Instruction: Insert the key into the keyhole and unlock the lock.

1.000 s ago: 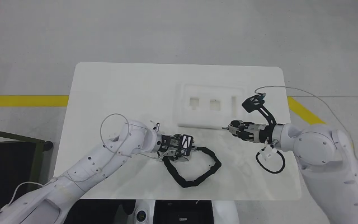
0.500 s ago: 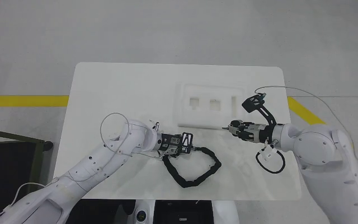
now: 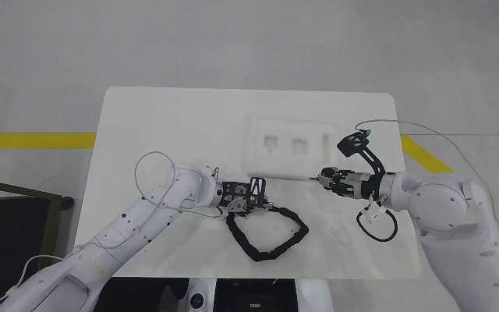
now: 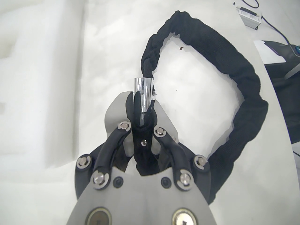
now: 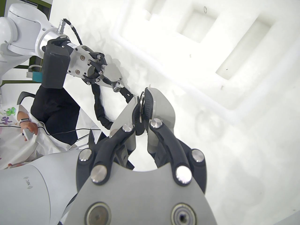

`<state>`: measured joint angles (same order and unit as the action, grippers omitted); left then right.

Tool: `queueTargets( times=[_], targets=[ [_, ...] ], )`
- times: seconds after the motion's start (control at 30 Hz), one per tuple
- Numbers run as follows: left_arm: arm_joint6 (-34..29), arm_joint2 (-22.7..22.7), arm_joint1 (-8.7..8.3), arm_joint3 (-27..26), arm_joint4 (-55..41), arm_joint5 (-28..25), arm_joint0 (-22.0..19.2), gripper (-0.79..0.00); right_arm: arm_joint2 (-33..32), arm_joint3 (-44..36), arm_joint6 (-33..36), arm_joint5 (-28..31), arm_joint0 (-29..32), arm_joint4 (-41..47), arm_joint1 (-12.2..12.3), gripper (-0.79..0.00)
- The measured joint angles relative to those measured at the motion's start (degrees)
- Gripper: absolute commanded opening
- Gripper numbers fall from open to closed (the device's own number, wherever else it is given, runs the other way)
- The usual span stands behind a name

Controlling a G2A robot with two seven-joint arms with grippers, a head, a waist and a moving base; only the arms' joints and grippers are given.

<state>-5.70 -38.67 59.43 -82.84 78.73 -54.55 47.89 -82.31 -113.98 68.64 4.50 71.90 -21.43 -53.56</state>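
The left gripper (image 4: pixel 141 106) is clamped on the chrome lock cylinder (image 4: pixel 143 90), judged rigid, slick and best held there, at the table's (image 3: pixel 156 140) near centre; its black-sleeved chain (image 4: pixel 236 71) trails limp rightward. Farther right, the right gripper (image 5: pixel 143 98) is closed on a thin key (image 5: pixel 140 110); the keyhole is hidden.

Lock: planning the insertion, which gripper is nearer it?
Left. The left gripper is clamped on the chrome end of the lock; the right gripper, holding the key, is apart from it.
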Motion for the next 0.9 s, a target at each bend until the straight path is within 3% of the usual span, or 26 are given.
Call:
queueTargets(
  times=[0.4, 0.9],
  targets=[
    [9.01, -6.12, -1.14, 2.53, -3.43, 0.47, 2.65, -0.785, 0.52, -0.03, -1.3, 0.52, 0.6, 0.14, -0.05, -0.785],
    [33.28, -10.11, -2.6, 2.52, 12.19, 10.06, 7.71, -0.785, 4.39, -1.03, -5.72, 2.65, 0.07, 6.83, -0.41, -0.785]
  ],
)
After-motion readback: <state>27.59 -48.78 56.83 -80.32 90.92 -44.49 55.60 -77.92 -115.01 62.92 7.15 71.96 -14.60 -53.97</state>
